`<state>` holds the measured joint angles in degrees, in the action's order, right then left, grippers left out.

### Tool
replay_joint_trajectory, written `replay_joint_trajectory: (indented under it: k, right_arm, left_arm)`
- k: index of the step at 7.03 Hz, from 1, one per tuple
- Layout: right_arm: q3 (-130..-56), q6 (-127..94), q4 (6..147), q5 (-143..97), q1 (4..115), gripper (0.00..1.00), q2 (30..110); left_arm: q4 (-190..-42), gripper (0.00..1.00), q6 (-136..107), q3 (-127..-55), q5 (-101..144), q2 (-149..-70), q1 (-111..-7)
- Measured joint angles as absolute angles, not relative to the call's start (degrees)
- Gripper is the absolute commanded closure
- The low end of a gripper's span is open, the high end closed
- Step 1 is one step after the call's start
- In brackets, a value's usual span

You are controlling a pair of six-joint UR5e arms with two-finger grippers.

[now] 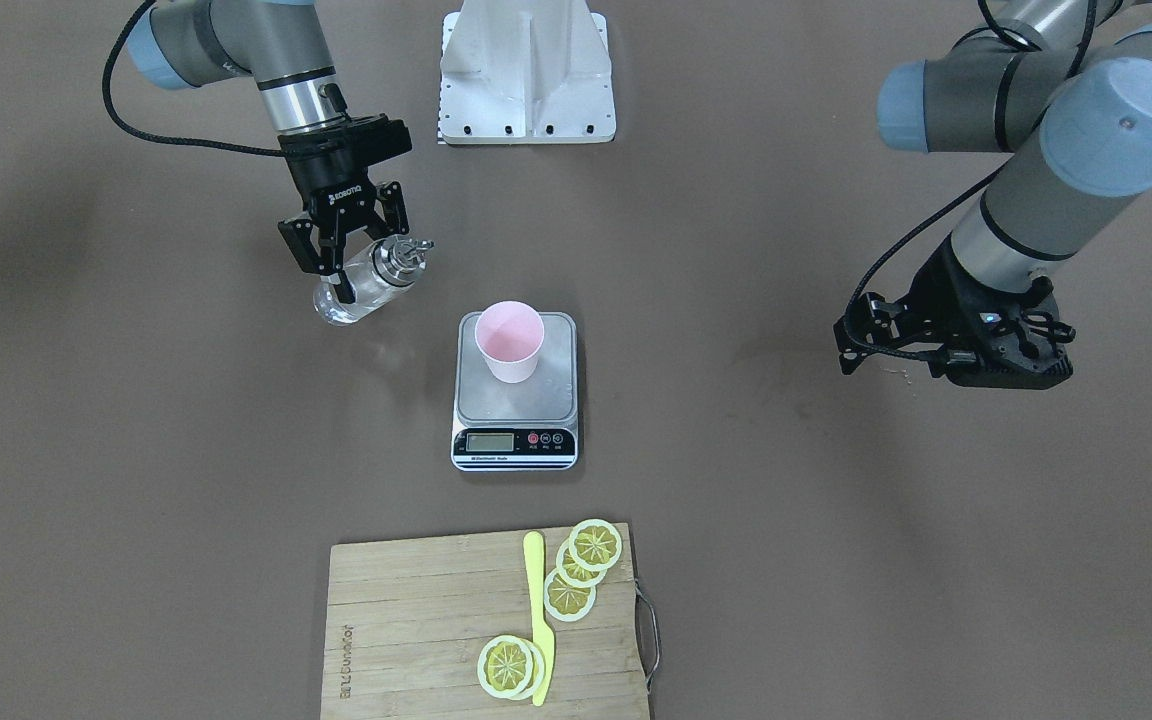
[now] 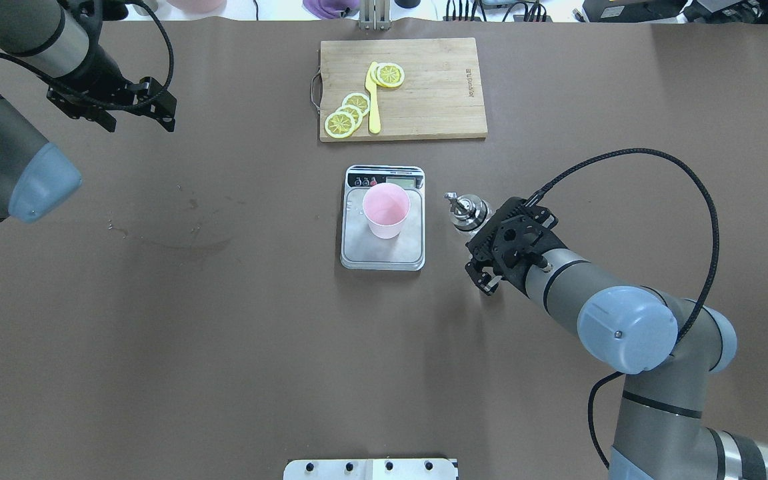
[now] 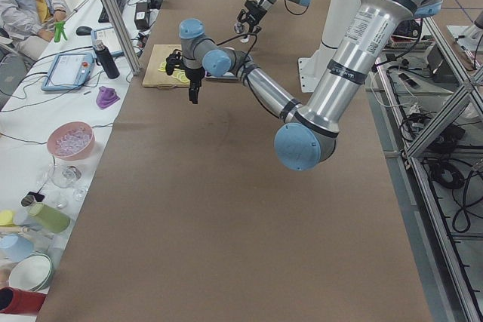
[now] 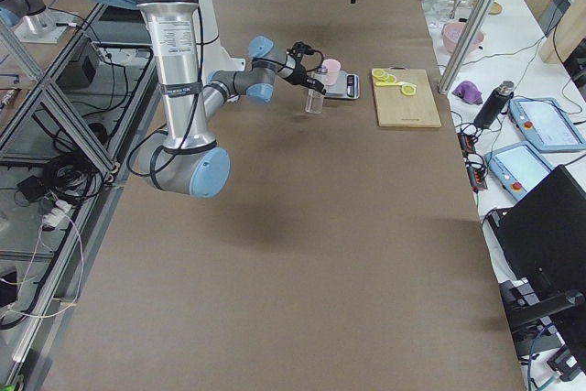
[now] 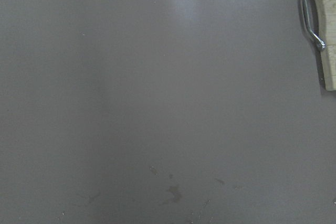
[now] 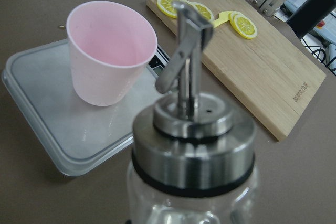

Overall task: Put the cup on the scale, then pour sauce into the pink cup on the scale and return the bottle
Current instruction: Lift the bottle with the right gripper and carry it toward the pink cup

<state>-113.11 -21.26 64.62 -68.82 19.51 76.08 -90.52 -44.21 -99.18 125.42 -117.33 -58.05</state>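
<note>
One pincer is at work: the right gripper [image 1: 344, 268] is closed round the glass body of the bottle [image 1: 374, 280], just below the silver pourer cap, and holds it tilted. The cup [image 1: 509, 340] stands on the scale [image 1: 548, 392], near the fingertips on the spout's side and apart from them. Smooth glass is likely slippery and breakable, and the sauce [image 1: 334, 304] will probably shift as the tilt grows, so a firm hold low on the body seems right. The cup looks light, and a knock from the spout could tip it. The left gripper [image 2: 161, 110] hangs well away; it is fully open.
</note>
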Motion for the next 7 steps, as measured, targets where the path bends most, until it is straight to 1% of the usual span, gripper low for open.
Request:
replay_joint_trajectory:
  k: [2,7]
  right_arm:
    - [-113.3,-20.3,73.5,-69.2,20.0,1.00,71.5]
    - [-112.7,-20.1,86.4,-69.5,21.7,1.00,65.9]
  left_arm:
    - [-90.5,0.03,-44.1,-99.2,125.4,-117.3,-58.1]
    - [-90.5,0.03,-44.1,-99.5,125.4,-117.2,-58.2]
